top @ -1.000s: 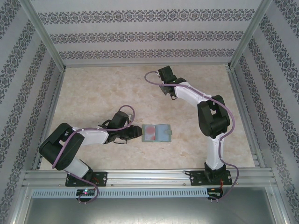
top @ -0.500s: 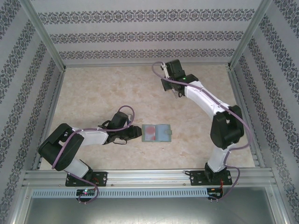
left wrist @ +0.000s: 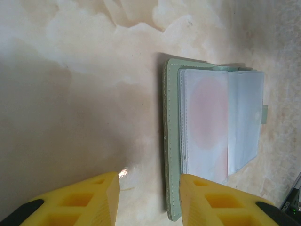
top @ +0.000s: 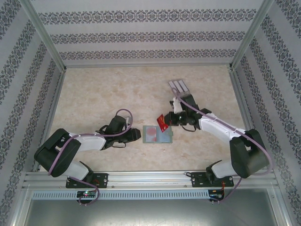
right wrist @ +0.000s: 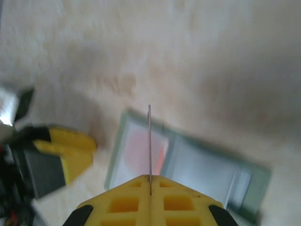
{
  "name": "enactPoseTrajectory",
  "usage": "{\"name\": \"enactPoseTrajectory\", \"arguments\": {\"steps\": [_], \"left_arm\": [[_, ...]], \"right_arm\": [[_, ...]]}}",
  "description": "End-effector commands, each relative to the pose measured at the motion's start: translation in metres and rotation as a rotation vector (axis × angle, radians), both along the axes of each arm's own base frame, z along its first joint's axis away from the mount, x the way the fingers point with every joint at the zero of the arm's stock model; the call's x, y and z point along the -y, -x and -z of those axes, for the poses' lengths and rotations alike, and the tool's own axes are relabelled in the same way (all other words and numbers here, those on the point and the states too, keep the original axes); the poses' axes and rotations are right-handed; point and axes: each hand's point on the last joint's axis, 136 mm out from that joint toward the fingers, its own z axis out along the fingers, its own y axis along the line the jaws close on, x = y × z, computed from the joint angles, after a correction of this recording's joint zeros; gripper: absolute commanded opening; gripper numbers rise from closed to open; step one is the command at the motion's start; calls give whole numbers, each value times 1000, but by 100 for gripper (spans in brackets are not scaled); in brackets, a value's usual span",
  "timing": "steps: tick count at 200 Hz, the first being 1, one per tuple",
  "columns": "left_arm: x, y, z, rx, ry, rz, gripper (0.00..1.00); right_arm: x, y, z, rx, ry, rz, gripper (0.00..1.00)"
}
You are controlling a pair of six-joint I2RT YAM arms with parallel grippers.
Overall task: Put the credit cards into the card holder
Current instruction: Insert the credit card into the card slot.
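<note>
Evidently the right gripper pinches a thin red plastic credit card between closed yellow fingers. It holds the card on edge just above the flat grey-green folding card holder, probably so the lower edge can slide into a bluish pocket. The card holder lies open on the table between the two arms. The left gripper sits low at its left edge, jaws parted, one finger over the stitched border, likely to steady it. A pale grey ribbed slotted stand sits farther back. The beige marbled tabletop looks matt and flat. Wallpapered walls with floral bands and aluminium posts enclose it.
</note>
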Motion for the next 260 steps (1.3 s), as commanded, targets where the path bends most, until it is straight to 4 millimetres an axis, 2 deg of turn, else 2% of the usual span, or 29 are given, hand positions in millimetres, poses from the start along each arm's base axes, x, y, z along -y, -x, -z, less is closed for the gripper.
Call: {"name": "enactPoseTrajectory", "arguments": {"steps": [1, 37, 64, 118, 137, 170, 227, 260], "left_arm": [[-18, 18, 25, -63, -96, -11, 39], [-15, 17, 20, -49, -94, -2, 39], [-13, 19, 26, -72, -99, 7, 39], [-16, 19, 24, -61, -108, -15, 38], [-18, 17, 20, -49, -117, -19, 38], [-15, 17, 24, -65, -112, -11, 38], [-10, 15, 24, -71, -108, 4, 38], [-6, 16, 30, -95, -102, 19, 37]], "right_arm": [[-12, 22, -11, -90, -191, -68, 0], [-5, 36, 3, -193, -270, -93, 0], [-7, 38, 11, -226, -281, -100, 0], [0, 34, 34, -253, -228, -73, 0], [4, 31, 36, -251, -221, -51, 0], [10, 27, 40, -237, -196, -28, 0], [5, 22, 45, -263, -217, -27, 0], [3, 21, 44, -268, -232, -31, 0]]}}
